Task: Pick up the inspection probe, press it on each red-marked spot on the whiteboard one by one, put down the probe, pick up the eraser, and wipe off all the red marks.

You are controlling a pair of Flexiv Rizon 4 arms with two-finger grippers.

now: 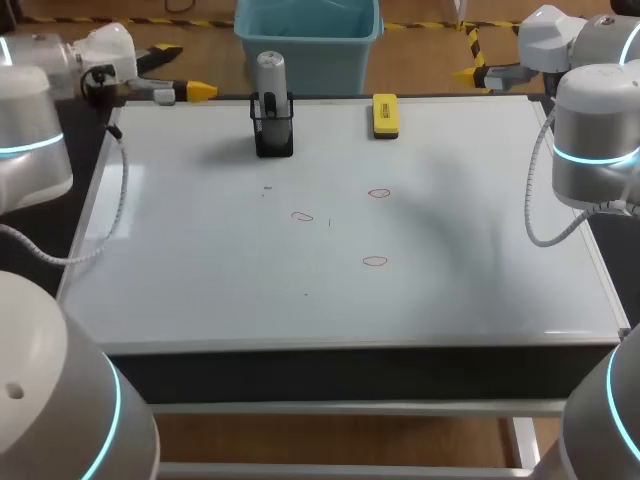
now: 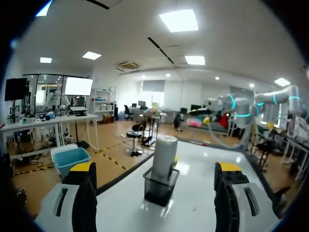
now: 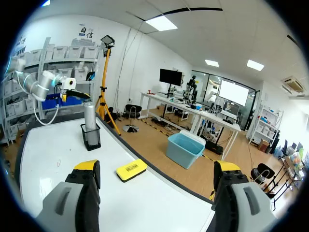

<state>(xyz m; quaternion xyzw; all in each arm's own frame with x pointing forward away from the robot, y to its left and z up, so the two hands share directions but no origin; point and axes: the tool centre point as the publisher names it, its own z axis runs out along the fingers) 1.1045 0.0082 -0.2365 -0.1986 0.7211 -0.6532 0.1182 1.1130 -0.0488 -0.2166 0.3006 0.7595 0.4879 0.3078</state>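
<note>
The grey cylindrical probe [image 1: 271, 78] stands upright in a black holder [image 1: 273, 132] at the back of the whiteboard [image 1: 180, 270]. A yellow eraser [image 1: 385, 115] lies to its right along the back edge. Three red marks [image 1: 379, 193] [image 1: 302, 216] [image 1: 374, 262] sit mid-board. My left gripper [image 1: 182, 72] hangs open past the back left corner, and the probe [image 2: 164, 152] stands ahead between its fingers at a distance. My right gripper [image 1: 472, 57] is open past the back right corner, with the eraser [image 3: 131, 169] ahead of it and the probe [image 3: 90, 115] farther off.
Both arms' big joints flank the whiteboard at its left [image 1: 25, 130] and right [image 1: 595, 150] sides, with grey cables hanging over its edges. A few small dark specks [image 1: 267, 188] dot the board near the marks.
</note>
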